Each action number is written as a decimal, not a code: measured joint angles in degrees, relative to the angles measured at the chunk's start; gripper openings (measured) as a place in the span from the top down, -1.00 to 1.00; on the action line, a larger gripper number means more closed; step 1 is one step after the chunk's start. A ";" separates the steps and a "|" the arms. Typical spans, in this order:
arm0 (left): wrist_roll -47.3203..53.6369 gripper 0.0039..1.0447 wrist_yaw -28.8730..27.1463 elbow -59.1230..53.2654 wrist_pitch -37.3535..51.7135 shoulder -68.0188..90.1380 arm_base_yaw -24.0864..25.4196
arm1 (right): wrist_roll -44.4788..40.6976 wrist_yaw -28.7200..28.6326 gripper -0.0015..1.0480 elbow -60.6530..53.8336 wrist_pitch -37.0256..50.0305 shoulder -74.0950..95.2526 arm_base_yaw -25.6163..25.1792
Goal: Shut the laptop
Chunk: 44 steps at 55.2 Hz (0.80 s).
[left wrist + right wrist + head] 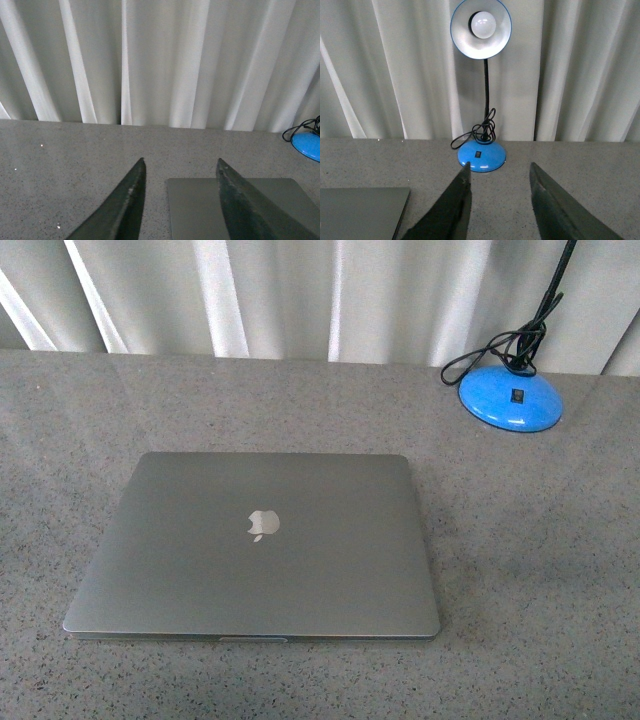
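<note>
One mark only can be read anywhere: the silvery apple logo point(263, 524) in the middle of the lid of the laptop point(255, 545); no lettering shows on it or on anything else. The laptop lies flat and fully shut on the grey speckled worktop point(540, 570), lid up, its front edge toward the robot's body. Neither arm shows in the front view.

In the left wrist view the left gripper point(180, 172) has its jaws spread wide and holds nothing; a far corner of the laptop point(200, 210) lies on the worktop past and between the dark tips, with no touch that can be seen. In the right wrist view the right gripper point(499, 172) likewise has its jaws spread and empty, and only a corner of the laptop point(362, 212) appears, well off to one side of the jaws.

A blue desk lamp point(481, 152) stands at the back of the worktop before a pale curtain point(300, 295), its black cord looped on its base, apart from the laptop.
</note>
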 joint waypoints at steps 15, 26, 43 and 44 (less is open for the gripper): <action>0.00 -0.68 0.02 0.00 0.00 0.00 0.00 | 0.00 0.02 -0.53 0.00 0.00 0.00 0.00; 0.04 -0.87 0.02 0.00 0.00 0.00 0.00 | 0.15 0.00 -0.80 0.00 0.00 0.00 0.00; 0.04 -0.87 0.02 -0.02 0.00 0.00 0.00 | 0.20 0.00 -0.81 0.00 0.00 0.00 0.00; 0.04 -0.87 0.02 0.00 0.00 0.00 0.00 | 0.20 0.00 -0.81 0.00 0.00 0.00 0.00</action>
